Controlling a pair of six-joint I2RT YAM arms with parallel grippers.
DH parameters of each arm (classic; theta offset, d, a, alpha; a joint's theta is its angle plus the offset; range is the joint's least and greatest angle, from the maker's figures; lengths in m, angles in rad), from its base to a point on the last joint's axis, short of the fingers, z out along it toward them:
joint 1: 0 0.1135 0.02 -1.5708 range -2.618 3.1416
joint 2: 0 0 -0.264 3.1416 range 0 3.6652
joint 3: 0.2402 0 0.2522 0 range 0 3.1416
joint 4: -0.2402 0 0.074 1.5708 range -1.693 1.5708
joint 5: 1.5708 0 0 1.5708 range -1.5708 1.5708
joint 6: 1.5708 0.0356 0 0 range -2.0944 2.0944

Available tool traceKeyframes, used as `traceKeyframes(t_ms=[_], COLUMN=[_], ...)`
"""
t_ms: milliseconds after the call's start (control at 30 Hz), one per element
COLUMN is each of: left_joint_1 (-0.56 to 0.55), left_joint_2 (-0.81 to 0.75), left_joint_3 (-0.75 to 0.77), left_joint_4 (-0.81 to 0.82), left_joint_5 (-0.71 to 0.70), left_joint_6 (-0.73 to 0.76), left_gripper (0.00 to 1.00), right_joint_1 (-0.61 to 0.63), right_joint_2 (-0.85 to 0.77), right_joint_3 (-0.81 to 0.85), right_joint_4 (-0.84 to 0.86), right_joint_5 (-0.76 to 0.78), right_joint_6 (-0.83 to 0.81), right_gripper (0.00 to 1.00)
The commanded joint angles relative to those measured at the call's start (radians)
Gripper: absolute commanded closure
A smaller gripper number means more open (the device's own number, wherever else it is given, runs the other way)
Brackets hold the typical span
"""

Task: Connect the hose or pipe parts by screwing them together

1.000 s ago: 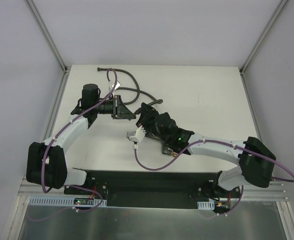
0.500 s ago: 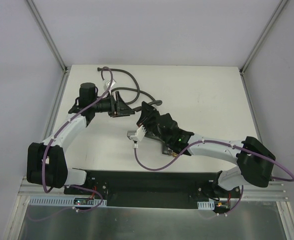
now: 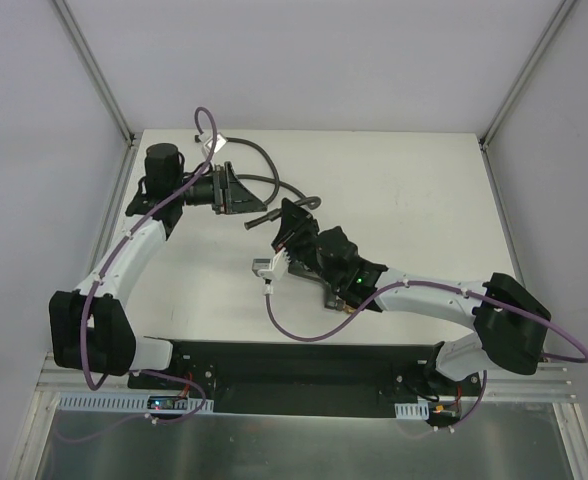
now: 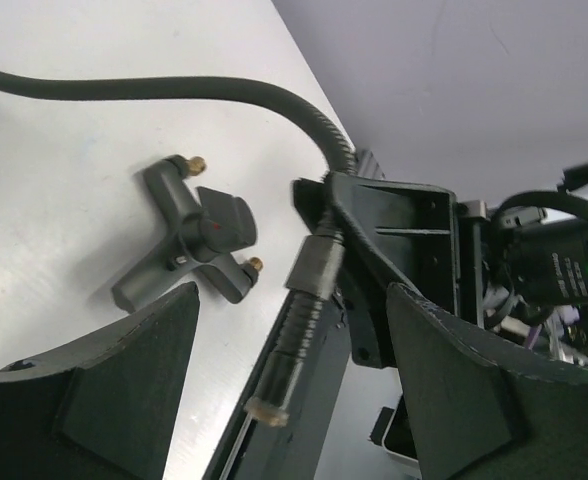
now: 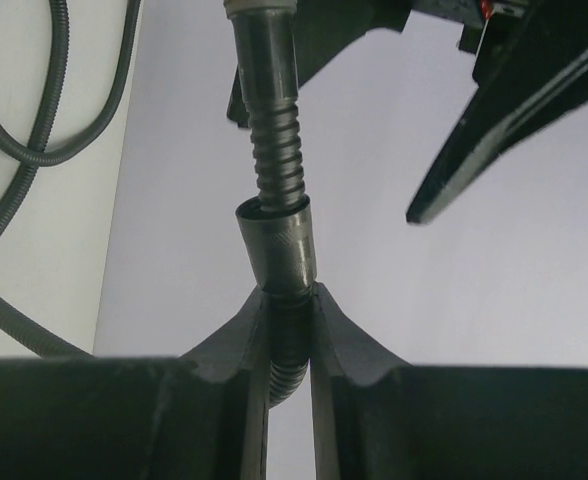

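Left gripper (image 4: 292,330) jaws stand wide. The hose (image 4: 309,290) end hangs in the gap, touching neither finger. Right gripper (image 5: 287,300) is clamped on the hose just behind, blocking the way straight ahead. Fitting (image 4: 189,235) lies on the table (image 3: 414,190) near one finger, apart from the hose end. Hose loops crowd back-left. Right half of the table is bare. Purple cable (image 3: 294,325) crosses front centre.

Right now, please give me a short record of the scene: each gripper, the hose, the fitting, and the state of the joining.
left gripper: open, holding nothing
right gripper: shut on the hose, just behind its end sleeve
hose: free end sticks out past the right gripper, toward the left gripper
forked fitting: lying on the table, not gripped
joining: not yet done; hose end and fitting are apart
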Motion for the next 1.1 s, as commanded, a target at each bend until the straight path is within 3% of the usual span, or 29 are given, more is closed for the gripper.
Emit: traceKeyframes(t_ms=[0,333,567,667,733,833,1067], left_joint_1=[-0.062,-0.093,-0.113,-0.115,-0.118,-0.112,-0.066], left_joint_2=[0.004,0.041,0.051,0.045,0.044,0.045,0.028], left_joint_3=[0.044,0.038,0.035,0.024,0.018,0.016,-0.010], left_joint_4=[0.023,0.040,0.051,0.066,0.080,0.082,0.011], left_joint_5=[0.106,0.105,0.117,0.126,0.128,0.132,0.114], left_joint_6=[0.079,0.075,0.064,0.053,0.032,0.010,-0.010], left_gripper=[0.27,0.32,0.45,0.57,0.79,1.00,1.00], right_joint_1=[0.014,0.030,0.031,0.033,0.031,0.016,-0.105], right_joint_2=[-0.008,-0.016,-0.009,-0.008,-0.005,0.003,0.007], right_joint_3=[0.012,0.012,0.021,0.019,0.019,0.019,-0.011], right_joint_4=[0.090,0.098,0.101,0.103,0.109,0.138,0.199], right_joint_5=[-0.006,-0.008,-0.005,-0.003,-0.005,-0.008,-0.026], right_joint_6=[-0.469,-0.460,-0.444,-0.440,-0.432,-0.388,-0.238], right_gripper=[0.95,0.95,0.95,0.95,0.95,0.99,0.99])
